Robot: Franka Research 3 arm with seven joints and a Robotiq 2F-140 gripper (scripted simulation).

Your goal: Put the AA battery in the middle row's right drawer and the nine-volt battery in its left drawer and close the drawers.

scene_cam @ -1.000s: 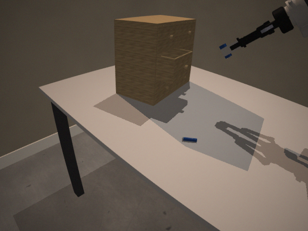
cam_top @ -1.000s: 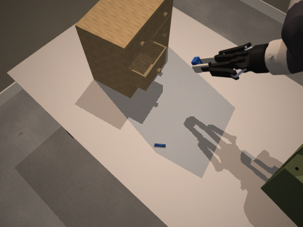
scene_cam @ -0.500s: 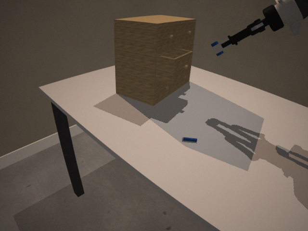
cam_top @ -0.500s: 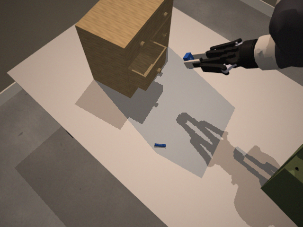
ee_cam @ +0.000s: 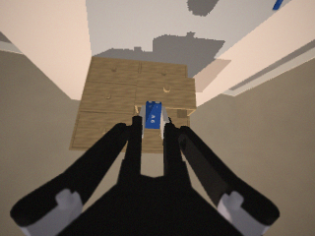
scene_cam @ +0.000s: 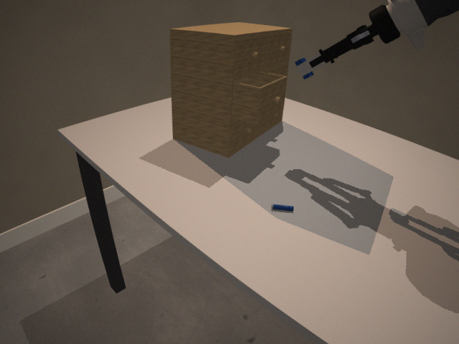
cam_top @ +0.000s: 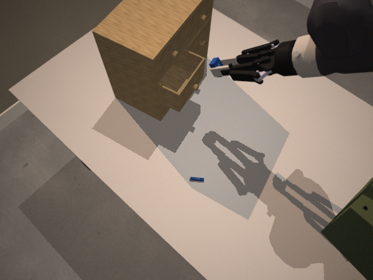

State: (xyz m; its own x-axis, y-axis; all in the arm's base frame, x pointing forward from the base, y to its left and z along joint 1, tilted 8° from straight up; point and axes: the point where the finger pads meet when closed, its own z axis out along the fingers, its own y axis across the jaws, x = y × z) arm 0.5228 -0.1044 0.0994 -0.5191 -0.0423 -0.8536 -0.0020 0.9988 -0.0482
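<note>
The wooden chest (cam_top: 156,54) stands at the back of the table, also in the exterior view (scene_cam: 229,84). Its middle-row left drawer (cam_top: 180,75) is pulled partly out and looks empty; the other drawers are in. My gripper (cam_top: 218,67) is shut on the blue nine-volt battery (cam_top: 215,62) and holds it in the air in front of the chest, just beyond the open drawer's front (scene_cam: 263,97) and slightly above it. The wrist view shows the nine-volt battery (ee_cam: 153,114) between the fingertips, with the chest front behind it. The blue AA battery (cam_top: 196,179) (scene_cam: 282,208) lies flat on the table, away from the chest.
A dark green box (cam_top: 352,231) sits at the table's near right corner. The table edge runs along the left side, with one dark table leg (scene_cam: 100,222) below it.
</note>
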